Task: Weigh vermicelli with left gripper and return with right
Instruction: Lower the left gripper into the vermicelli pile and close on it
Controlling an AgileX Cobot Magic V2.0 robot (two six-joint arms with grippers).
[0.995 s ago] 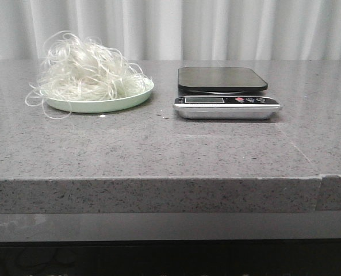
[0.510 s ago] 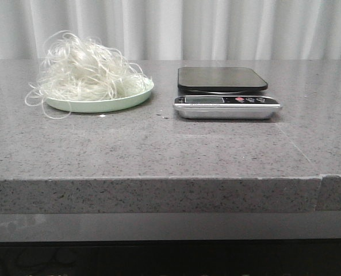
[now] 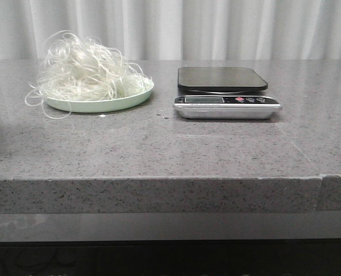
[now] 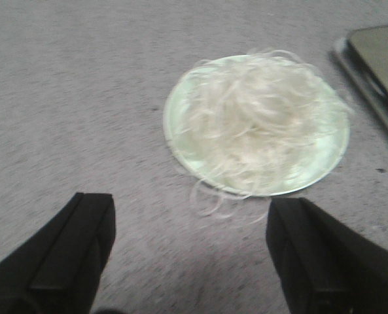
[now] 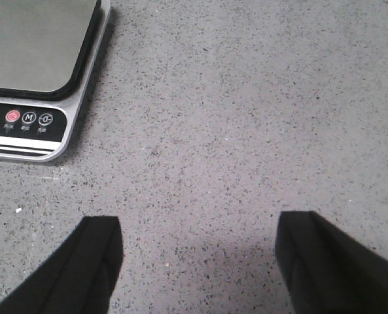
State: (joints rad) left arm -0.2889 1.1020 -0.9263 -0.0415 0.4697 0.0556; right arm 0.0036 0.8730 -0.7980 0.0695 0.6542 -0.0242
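The vermicelli is a fluffy white mound of thin strands heaped on a pale green plate at the back left of the stone counter. In the left wrist view the vermicelli fills the plate, with stray loops over its rim. My left gripper hovers open above the counter, a short way from the plate, with nothing between its fingers. To the plate's right stands the scale, its black platform bare. Beside the scale, my right gripper is open over bare counter. Neither gripper shows in the front view.
The counter's front edge runs across the front view, with a seam near its right end. White curtains hang behind the counter. The scale's buttons face the counter's front edge.
A dim shadow has spread over the counter at the front left. The vermicelli, plate and scale have not moved.
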